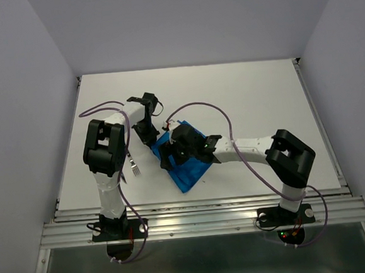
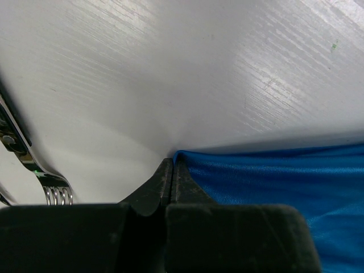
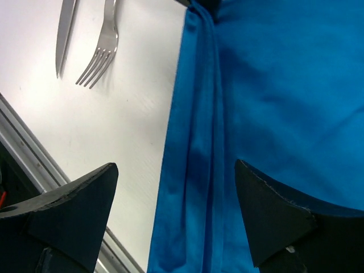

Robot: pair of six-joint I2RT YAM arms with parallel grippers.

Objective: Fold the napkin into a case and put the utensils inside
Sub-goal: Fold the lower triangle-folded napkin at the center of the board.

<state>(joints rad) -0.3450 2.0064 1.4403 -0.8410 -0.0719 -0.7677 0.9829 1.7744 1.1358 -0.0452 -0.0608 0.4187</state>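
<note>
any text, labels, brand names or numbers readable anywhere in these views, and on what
None can be read in any view.
The napkin is plain blue, with no print or tag showing.
The fork and knife show no stamp or marking.
The table is bare white, with no labels or signs.

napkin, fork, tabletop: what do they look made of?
Napkin: thin woven cloth, possibly synthetic; slight satin sheen, soft creases.
Fork: polished metal, probably stainless steel; bright mirror glints.
Tabletop: white semi-matte board, maybe laminate or paint; faint linear grain, soft glare.
</note>
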